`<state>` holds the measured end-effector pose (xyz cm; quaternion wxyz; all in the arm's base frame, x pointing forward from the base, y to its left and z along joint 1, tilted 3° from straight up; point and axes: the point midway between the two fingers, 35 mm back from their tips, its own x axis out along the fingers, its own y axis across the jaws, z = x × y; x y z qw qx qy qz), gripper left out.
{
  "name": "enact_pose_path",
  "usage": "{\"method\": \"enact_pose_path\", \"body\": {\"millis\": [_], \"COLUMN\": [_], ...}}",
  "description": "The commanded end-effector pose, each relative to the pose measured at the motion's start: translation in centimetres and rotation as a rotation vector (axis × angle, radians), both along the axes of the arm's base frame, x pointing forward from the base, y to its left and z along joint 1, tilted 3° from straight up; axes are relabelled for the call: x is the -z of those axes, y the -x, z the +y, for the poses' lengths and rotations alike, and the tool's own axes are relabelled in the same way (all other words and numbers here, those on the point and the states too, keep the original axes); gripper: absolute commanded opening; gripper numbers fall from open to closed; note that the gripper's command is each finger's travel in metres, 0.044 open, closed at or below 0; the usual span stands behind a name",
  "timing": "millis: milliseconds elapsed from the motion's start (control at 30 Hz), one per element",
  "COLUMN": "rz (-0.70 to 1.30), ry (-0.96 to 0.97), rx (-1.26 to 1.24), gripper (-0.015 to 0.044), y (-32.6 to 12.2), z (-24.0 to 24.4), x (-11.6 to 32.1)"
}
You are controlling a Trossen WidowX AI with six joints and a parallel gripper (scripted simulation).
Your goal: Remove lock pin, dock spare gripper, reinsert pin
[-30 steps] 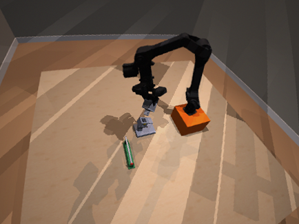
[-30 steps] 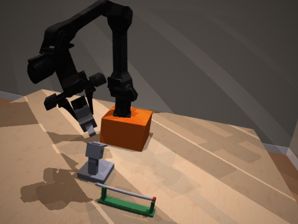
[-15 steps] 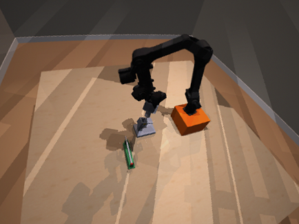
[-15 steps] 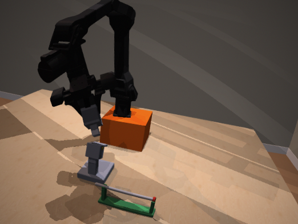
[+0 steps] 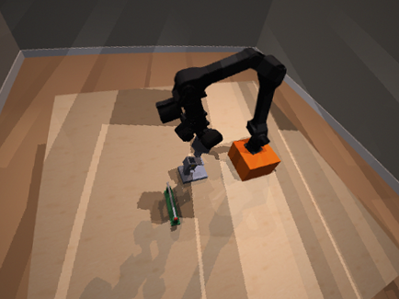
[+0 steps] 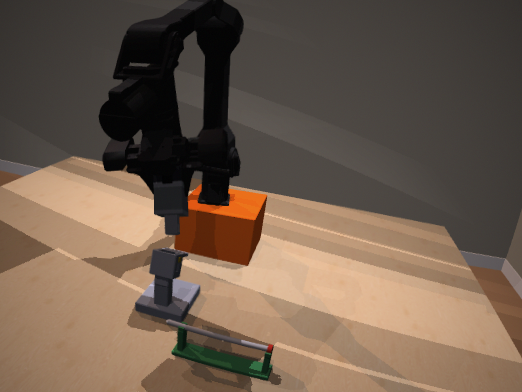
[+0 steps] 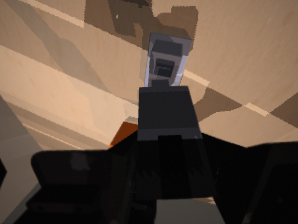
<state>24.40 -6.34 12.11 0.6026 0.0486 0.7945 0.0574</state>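
Observation:
My gripper (image 5: 201, 136) (image 6: 171, 184) (image 7: 163, 132) is shut on the grey spare gripper (image 5: 200, 146) (image 6: 170, 199) (image 7: 167, 111). Its narrow spigot (image 6: 172, 225) points down, a short gap above the mount's socket. The grey mount (image 5: 190, 165) (image 6: 165, 264) stands upright on its square base (image 5: 199, 175) (image 6: 185, 296), its socket opening (image 7: 163, 68) showing in the wrist view. No pin shows through the socket. The lock pin (image 5: 172, 202) (image 6: 220, 337), grey with a red end, lies across the two posts of a green rack (image 5: 167, 201) (image 6: 215, 359) in front of the mount.
The arm's orange base block (image 5: 257, 164) (image 6: 220, 235) (image 7: 125, 134) stands behind and to the right of the mount. The pale table top (image 5: 64, 206) (image 6: 350, 310) carries all of this, and dark walls stand around it.

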Motion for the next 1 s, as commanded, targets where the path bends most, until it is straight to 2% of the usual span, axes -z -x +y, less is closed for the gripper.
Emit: {"method": "enact_pose_path", "body": {"millis": [0,267,967], "rz": [0.022,0.048,0.102], "ry": [0.065,0.179,0.178], "rx": [0.031,0.09,0.187], "gripper": [0.0,0.0,0.0], "y": [-0.3,-0.7,-1.8], "z": [0.7,2.0,1.7], "x": [-0.7,-1.6,0.2]}}
